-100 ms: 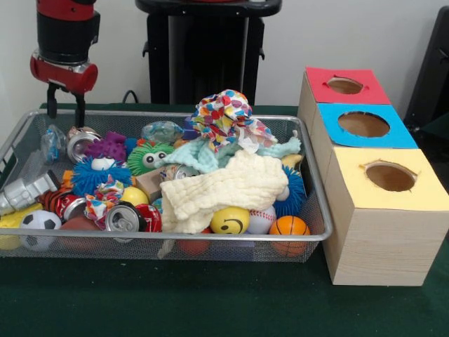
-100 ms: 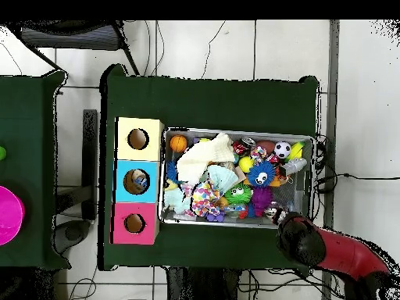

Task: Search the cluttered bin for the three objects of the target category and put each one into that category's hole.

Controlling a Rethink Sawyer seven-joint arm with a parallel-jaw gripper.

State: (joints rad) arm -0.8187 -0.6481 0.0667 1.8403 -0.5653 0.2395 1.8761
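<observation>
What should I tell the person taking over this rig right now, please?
Gripper: open and empty, hanging over the far corner of the wire bin.
Bin: full of clutter; a cream cloth covers part of the pile, with balls and cans around it.
Hole boxes beside the bin: red, blue, yellow.
Done: something already sits in the blue hole.
Left: keep searching; target category unclear.

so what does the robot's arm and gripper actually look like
The arm is a chunky cylinder in glossy red and black bands, ending in a red collar. Below that hangs the gripper, whose two thin black jaws are straight and set apart. From overhead the arm reads as a red tube with a rounded black end.
</observation>
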